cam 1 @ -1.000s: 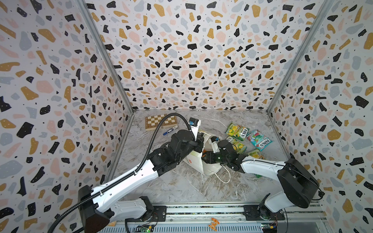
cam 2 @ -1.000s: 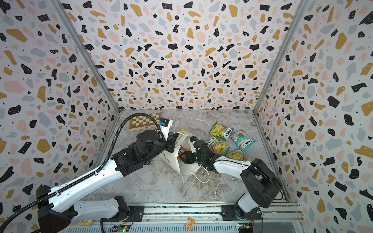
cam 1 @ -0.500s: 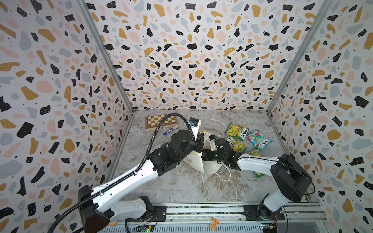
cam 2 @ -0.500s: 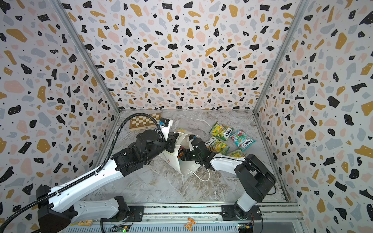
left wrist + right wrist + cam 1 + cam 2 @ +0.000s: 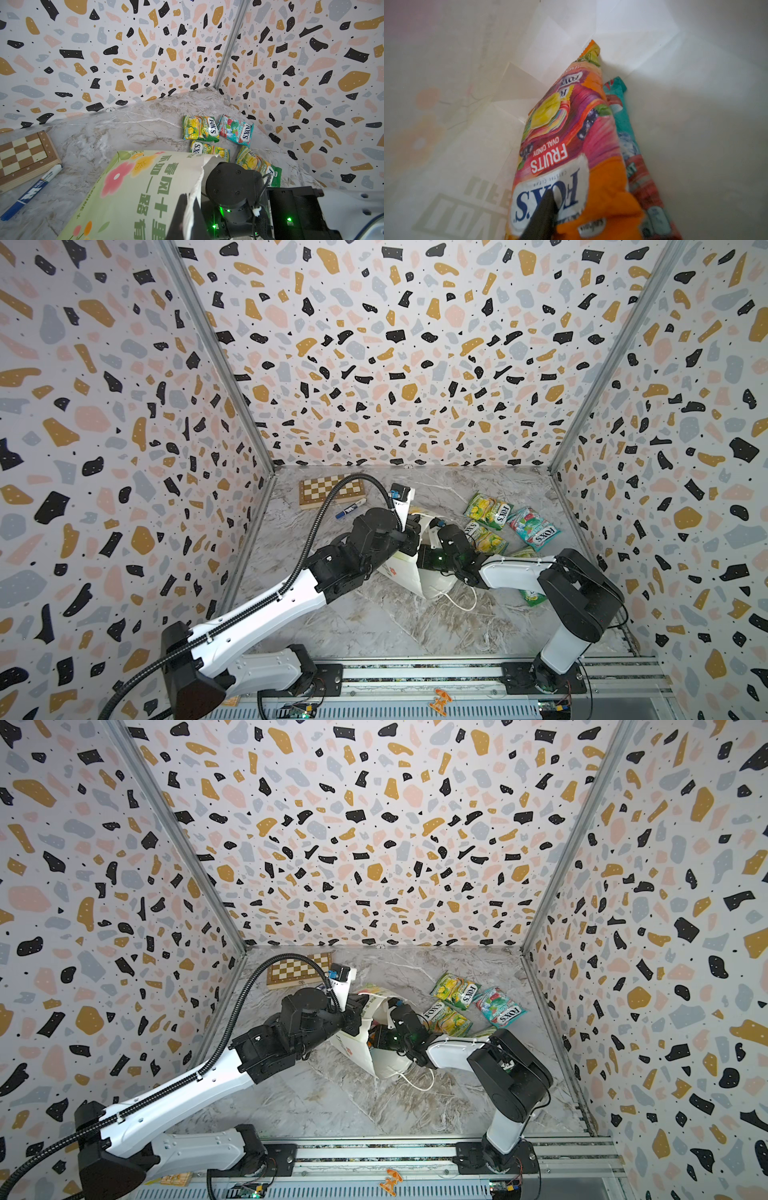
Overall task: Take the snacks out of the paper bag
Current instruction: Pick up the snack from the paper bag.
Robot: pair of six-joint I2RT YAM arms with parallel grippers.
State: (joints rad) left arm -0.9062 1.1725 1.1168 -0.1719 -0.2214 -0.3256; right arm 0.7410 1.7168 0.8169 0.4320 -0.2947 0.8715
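The white paper bag [image 5: 401, 574] [image 5: 384, 1063] lies tilted at mid table with its mouth toward the right arm. My left gripper [image 5: 189, 196] [image 5: 411, 531] is shut on the bag's rim, paper pinched between its jaws. My right gripper's fingers are inside the bag, its body in sight at the mouth in both top views. One dark finger [image 5: 544, 216] presses the front of an orange-pink FOX'S packet [image 5: 562, 128], whose crumpled end sits in the jaws; the other finger is hidden behind it. A teal packet [image 5: 623, 128] lies beside it. Outside lie green-yellow packets [image 5: 488, 510] [image 5: 486, 538] and a teal one [image 5: 534, 529].
A wooden chessboard [image 5: 330, 489] and a blue marker [image 5: 351, 509] lie at the back left. Another green packet [image 5: 532, 596] is partly under the right arm. The bag's cord handle [image 5: 461, 601] trails on the marble. Patterned walls close three sides.
My right arm has pushed further into the bag's mouth and its jaws have narrowed onto the orange-pink packet. The left arm and the bag have stayed put.
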